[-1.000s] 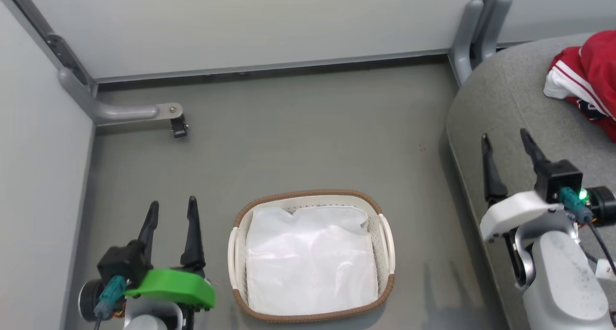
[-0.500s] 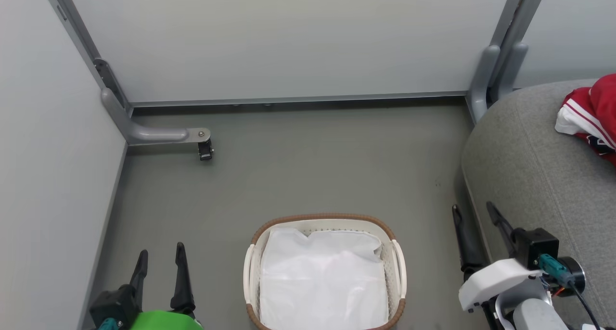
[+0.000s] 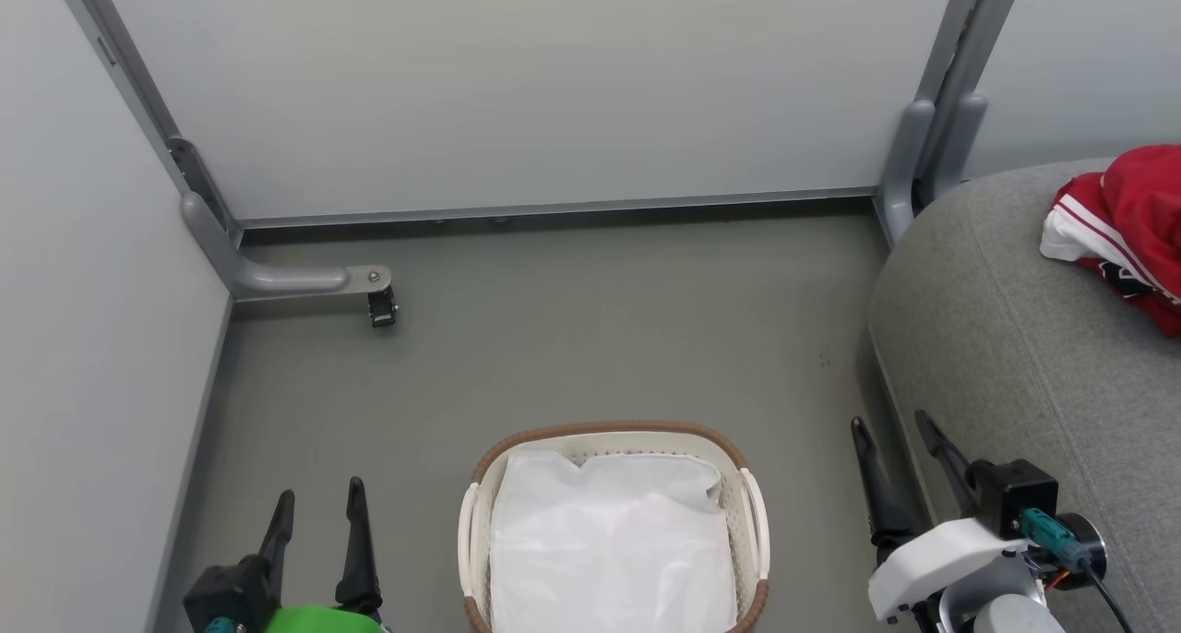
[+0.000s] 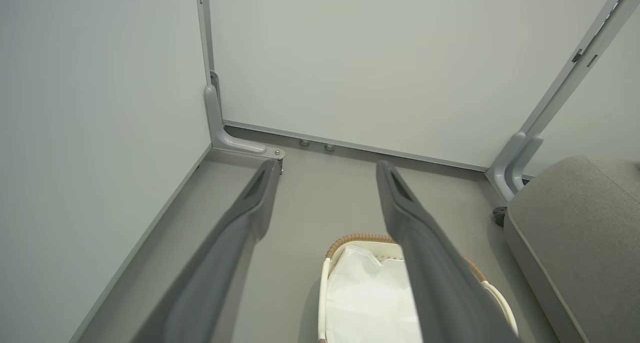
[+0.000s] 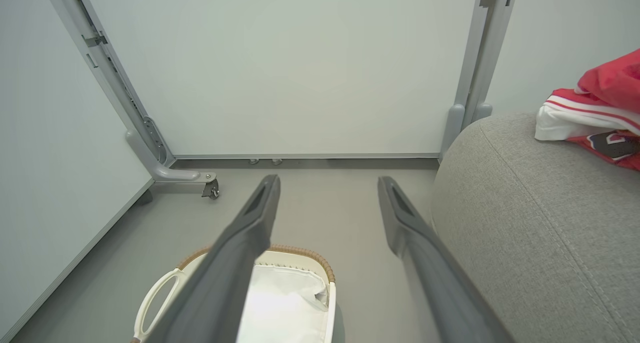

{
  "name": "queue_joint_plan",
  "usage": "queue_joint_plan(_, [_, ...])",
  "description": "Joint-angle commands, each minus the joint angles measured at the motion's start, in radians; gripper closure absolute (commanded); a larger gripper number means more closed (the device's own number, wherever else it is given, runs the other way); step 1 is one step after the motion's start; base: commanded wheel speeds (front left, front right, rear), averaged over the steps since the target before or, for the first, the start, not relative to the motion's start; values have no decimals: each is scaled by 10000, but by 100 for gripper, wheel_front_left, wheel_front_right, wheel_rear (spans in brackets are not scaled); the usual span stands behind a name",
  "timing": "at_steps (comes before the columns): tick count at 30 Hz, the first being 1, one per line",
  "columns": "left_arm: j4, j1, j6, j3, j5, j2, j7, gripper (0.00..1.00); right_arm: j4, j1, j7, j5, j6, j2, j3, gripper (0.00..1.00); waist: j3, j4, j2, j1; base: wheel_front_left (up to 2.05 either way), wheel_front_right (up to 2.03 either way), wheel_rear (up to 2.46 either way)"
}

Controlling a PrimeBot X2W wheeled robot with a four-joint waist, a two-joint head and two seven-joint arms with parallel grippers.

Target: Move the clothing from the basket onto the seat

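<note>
Red clothing (image 3: 1121, 218) heaped on the grey seat (image 3: 1015, 356), far right; basket (image 3: 609, 427) low centre, holding its white liner (image 3: 614, 550); left gripper (image 3: 320, 488) and right gripper (image 3: 889, 418) flanking it, fingers spread wide, empty

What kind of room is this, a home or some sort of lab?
Probably a test bay staged like a living room: pale partition panels on metal feet with a caster enclose a grey sofa seat and a laundry basket.
</note>
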Motion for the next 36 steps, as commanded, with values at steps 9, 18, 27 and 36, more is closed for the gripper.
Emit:
queue_joint_plan(9, [71,43,-80,-33,56,-9,-6,0,-33,165,-45,27,-13,-47,85,0,6,60,0,1,0,0,0])
queue_joint_plan(18, [73,3,18,-85,-127,-10,-6,0,9,99,-45,58,-14,-47,124,0,15,59,0,1,0,0,0])
queue_joint_plan(27, [287,-103,-71,-5,-834,-31,239,100,219,10,267,823,0,40,-20,100,19,33,0,1,0,0,0])
queue_joint_plan(36, [176,-298,-165,237,-2348,-28,676,100,23,0,688,2502,-1,30,-223,100,27,-18,0,1,0,0,0])
